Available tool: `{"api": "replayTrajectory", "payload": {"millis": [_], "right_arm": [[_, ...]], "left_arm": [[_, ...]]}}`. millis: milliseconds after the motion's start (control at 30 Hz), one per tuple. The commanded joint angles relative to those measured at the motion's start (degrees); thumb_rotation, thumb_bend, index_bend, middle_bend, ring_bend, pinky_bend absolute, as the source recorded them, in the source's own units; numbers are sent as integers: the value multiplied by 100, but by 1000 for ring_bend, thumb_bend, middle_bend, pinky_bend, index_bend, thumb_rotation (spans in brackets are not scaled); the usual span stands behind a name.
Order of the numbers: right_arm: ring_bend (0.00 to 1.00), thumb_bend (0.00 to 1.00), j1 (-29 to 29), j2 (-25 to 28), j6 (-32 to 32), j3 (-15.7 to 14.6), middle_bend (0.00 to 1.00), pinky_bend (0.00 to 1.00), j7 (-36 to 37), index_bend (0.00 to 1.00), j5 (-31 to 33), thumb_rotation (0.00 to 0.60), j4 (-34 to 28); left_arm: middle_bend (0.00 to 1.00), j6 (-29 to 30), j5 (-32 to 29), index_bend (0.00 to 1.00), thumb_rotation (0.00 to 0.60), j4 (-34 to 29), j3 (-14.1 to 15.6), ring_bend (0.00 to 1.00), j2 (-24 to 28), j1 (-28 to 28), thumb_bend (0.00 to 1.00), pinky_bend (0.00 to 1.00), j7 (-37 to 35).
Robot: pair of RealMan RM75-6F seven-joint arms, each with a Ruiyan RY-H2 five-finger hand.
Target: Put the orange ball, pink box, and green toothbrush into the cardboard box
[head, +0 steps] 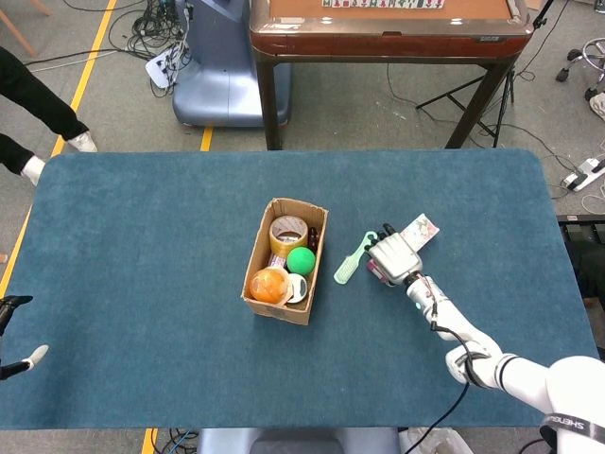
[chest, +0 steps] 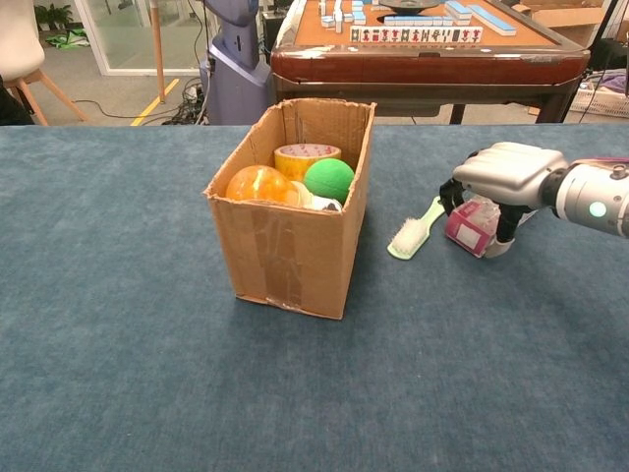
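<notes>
The cardboard box (head: 256, 253) (chest: 295, 251) stands open-topped at the table's middle. Inside lies the orange ball (head: 268, 285) (chest: 255, 184), beside a green ball (head: 301, 260) (chest: 328, 179) and a tape roll (head: 288, 230) (chest: 306, 155). The green toothbrush (head: 352, 259) (chest: 414, 232) lies on the cloth just right of the box. My right hand (head: 392, 254) (chest: 505, 173) sits over the pink box (head: 420, 230) (chest: 469, 225), fingers curled down around it; the pink box looks low on the cloth. Only the spread fingertips of my left hand (head: 19, 357) show at the table's left edge, holding nothing.
A wooden mahjong table (head: 388, 33) (chest: 423, 54) stands behind the blue table's far edge, with a blue machine base (head: 213, 76) beside it. A person's legs (head: 33, 95) are at the far left, and cables lie on the floor.
</notes>
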Motion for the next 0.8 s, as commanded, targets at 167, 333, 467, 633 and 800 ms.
{"api": "replayTrajectory", "payload": {"millis": [167,333,467,633,800], "right_arm": [[341,0,-111,139,378,-5,538,157,88,532,-155,600,-168],[360,0,-191,475,754,71,555,159,-43,549,-250,600,-655],[361,0,-245,852,1117,189,555,159,-300,550,-329,600,-1274],[361,0,-286,1380,1612,434,555,162,-618,550,-463,600,-2250],[361,0,-184,1704,1977,703,555,176,-841,550,-758,600,-3018]], "left_arm": [[278,-28,-13,256,600,5,3,258,-3,-8,112,416,11],[278,-34,-18,256,600,3,1,258,-10,-12,112,416,36],[278,-47,-29,256,600,8,-1,258,-20,-19,112,416,56],[278,-56,-25,256,600,6,4,258,-32,-25,112,416,87],[278,-57,-17,256,600,6,7,258,-41,-27,112,416,95]]}}
